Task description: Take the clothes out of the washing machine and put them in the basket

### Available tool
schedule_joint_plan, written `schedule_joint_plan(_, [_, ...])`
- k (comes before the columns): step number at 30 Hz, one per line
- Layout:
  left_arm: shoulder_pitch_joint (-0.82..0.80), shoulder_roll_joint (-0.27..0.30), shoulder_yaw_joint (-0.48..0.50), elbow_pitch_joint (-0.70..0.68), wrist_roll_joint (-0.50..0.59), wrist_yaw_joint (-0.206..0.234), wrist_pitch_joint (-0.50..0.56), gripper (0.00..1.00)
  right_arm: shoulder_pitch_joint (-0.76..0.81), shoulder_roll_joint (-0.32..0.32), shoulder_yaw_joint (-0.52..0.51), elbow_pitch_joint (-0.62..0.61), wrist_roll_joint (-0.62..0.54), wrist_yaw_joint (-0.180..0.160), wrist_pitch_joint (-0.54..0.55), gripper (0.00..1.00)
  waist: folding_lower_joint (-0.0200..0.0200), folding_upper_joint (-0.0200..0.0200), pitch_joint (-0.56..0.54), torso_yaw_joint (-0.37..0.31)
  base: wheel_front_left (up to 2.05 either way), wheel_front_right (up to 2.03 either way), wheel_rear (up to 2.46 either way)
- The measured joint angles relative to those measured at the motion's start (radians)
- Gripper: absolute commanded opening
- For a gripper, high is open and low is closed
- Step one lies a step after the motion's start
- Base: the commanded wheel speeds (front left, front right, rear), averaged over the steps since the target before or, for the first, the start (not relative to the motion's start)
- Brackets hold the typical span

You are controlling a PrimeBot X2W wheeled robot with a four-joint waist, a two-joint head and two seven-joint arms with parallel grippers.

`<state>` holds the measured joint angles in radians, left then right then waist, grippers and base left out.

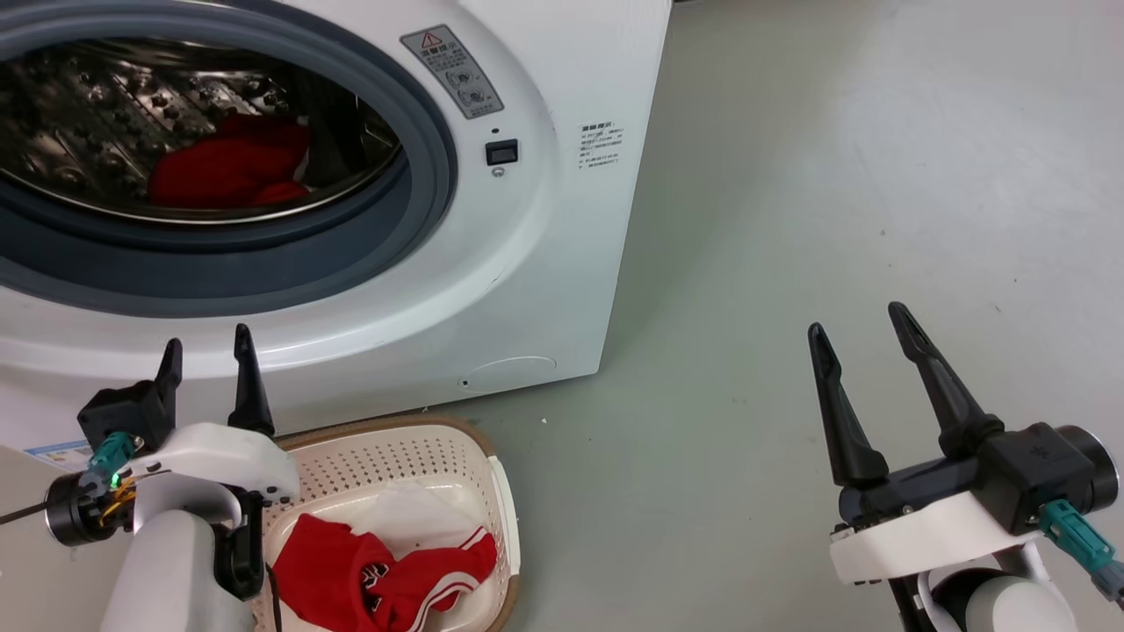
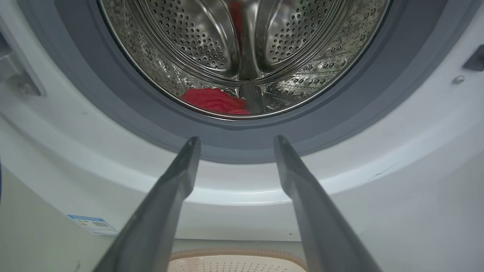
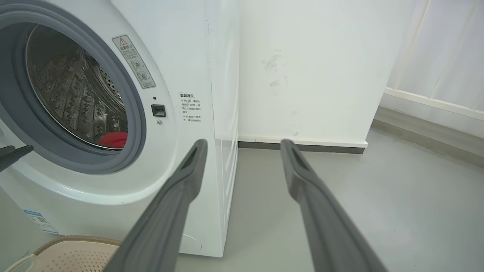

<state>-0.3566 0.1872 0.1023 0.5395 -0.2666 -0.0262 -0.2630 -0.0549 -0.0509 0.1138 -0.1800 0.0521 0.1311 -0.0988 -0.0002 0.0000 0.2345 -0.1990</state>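
Left gripper point(image 1: 207, 342): fingers spread, nothing between them. It is just above the far rim of the basket point(image 1: 465, 436) and in front of the lower face of the washing machine point(image 1: 527, 263), fingers pointing up at the porthole.

Right gripper point(image 1: 857, 320): fingers spread and empty, over bare grey floor point(image 1: 834, 175), well to the right of the machine's front corner.

Clothes:
- One red garment point(image 2: 215, 100) lies at the bottom of the perforated steel drum point(image 2: 211, 45), ahead of and above the left fingertips, behind the grey door seal.
- Red pieces with white stripe trim point(image 1: 386, 570) lie in the basket, below and to the right of the left gripper.
- A whitish piece point(image 1: 413, 509) lies just behind them in the basket.

Writing:
- Grey warning sticker point(image 3: 134, 62) at the upper right of the porthole has a red triangle symbol, small characters and two round pictograms. The text is too small to read.
- Small black square fitting point(image 3: 158, 110) sits below the sticker.
- A block of printed characters point(image 3: 190, 107) near the machine's right front edge is not legible.
- Blue-and-white label point(image 2: 92, 224) is low on the machine face, left of the left gripper. Its print is too fine to read.
- I can make out no brand name.
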Motion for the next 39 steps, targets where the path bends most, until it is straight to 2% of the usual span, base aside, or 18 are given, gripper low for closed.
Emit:
schedule_joint_plan(3, [-0.027, 0.001, 0.013, -0.019, 0.028, -0.002, 0.0, 1.0, 0.015, 0.0, 0.002, 0.003, 0.009, 0.0, 0.0, 1.0, 0.0, 0.0, -0.026, -0.012, 0.0, 0.0, 0.0])
schedule_joint_plan(7, [-0.076, 0.026, 0.007, 0.029, 0.048, -0.011, 0.0, 1.0, 0.024, 0.0, 0.001, 0.012, 0.014, 0.0, 0.0, 1.0, 0.0001, 0.0, -0.053, -0.022, 0.0, 0.0, 0.0])
schedule_joint_plan(18, [-0.285, 0.111, -0.033, 0.276, 0.072, -0.04, 0.053, 1.0, 0.045, 0.0, 0.01, 0.016, 0.027, 0.0, -0.004, 1.0, 0.0001, 0.0, -0.096, -0.065, 0.0, 0.0, 0.0])
schedule_joint_plan(28, [-0.48, 0.226, -0.057, 0.5, 0.095, -0.048, 0.134, 1.0, 0.037, 0.0, 0.041, 0.021, 0.042, 0.0, -0.025, 1.0, 0.0003, 0.0, -0.037, -0.131, 0.0, 0.0, 0.0])
schedule_joint_plan(39, [-0.667, 0.372, -0.11, 0.629, 0.136, -0.072, 0.266, 1.0, 0.014, 0.0, 0.078, 0.036, 0.07, 0.0, -0.065, 1.0, 0.0003, 0.0, 0.093, -0.221, 0.0, 0.0, 0.0])
